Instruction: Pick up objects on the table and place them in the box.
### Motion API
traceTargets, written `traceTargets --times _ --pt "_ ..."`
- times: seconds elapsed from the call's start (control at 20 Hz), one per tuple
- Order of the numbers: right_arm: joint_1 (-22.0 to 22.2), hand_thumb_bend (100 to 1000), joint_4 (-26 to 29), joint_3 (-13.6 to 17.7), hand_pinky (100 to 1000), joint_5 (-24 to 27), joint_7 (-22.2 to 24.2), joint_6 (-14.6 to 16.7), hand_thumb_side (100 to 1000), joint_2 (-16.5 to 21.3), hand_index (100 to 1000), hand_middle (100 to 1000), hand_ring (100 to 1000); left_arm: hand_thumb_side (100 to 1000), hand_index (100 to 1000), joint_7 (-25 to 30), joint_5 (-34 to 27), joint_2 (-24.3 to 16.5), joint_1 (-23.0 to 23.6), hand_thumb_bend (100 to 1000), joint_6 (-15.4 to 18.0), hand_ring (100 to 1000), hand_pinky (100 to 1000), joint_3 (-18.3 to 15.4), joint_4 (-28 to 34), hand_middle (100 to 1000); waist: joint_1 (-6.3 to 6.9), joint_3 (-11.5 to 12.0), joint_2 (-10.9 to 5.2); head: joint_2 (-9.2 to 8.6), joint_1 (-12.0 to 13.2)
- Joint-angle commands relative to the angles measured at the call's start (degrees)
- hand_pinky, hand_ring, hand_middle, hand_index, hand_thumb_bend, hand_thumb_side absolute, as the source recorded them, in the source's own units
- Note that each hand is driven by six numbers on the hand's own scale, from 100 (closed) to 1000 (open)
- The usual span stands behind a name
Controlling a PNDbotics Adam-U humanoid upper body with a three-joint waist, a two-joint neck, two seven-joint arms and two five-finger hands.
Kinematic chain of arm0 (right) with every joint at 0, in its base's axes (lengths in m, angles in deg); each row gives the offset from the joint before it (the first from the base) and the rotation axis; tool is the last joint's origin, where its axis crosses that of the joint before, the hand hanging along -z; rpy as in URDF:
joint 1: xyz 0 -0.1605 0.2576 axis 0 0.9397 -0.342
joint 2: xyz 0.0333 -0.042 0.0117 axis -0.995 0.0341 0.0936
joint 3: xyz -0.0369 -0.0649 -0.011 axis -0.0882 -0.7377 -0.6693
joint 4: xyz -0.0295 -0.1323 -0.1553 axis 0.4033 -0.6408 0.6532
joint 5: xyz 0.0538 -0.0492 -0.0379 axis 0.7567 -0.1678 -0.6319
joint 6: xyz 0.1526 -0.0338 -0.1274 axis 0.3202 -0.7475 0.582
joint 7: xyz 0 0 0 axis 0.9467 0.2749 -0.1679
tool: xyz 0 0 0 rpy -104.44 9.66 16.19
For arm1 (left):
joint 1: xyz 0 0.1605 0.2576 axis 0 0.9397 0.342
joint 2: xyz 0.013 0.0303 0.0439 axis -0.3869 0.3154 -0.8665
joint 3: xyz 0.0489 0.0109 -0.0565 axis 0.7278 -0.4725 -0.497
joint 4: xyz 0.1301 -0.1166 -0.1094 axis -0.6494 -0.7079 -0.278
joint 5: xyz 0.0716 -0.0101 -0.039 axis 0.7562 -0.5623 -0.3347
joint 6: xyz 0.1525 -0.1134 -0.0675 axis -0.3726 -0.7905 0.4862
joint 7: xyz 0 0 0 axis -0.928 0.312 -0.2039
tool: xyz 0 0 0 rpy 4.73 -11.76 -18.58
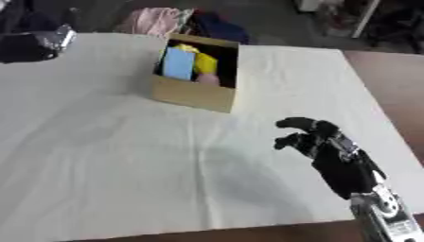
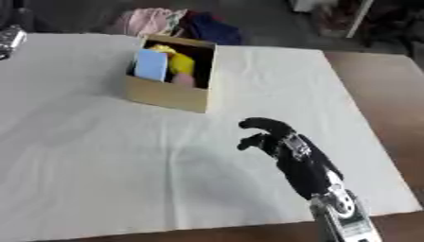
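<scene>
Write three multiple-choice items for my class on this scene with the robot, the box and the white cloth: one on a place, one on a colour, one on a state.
1. Where does the box stand?
A. on the white cloth
B. on the floor
C. in the robot's hand

2. What colour is the flat item leaning at the box's left side?
A. black
B. light blue
C. green

3. How is the right hand?
A. gripping the box
B. carrying a yellow item
C. fingers curled, holding nothing

Answers: 1 A, the box sits on the cloth; 2 B, it is light blue beside a yellow item; 3 C, the hand is apart from the box, with curled fingers.
</scene>
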Motion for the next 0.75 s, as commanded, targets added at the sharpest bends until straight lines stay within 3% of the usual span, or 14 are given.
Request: traceTargets --times 0.05,0.35,0.75 --pt "-0.4 100 0.8 0.7 839 -0.4 -0.7 0.2 946 1.3 840 799 657 550 854 -0.7 -4.8 2.5 4.8 100 -1.6 685 696 -4.0 6.9 752 0.59 0.5 -1.78 0.62 -0.9" --pt "0.0 100 0.8 1.1 834 0.0 -2.7 0.5 935 1.5 848 791 650 600 848 1.4 -5.6 13.4 13.9 100 -5.1 670 678 -7.2 9.8 737 0.46 2.3 -2.24 2.39 -1.7" --pt "0.4 100 0.9 1.7 832 0.1 -4.8 0.5 927 1.5 856 785 644 647 834 5.0 -5.9 22.6 16.0 100 -7.5 655 668 -8.1 8.7 718 0.69 3.5 -2.47 2.95 -2.9"
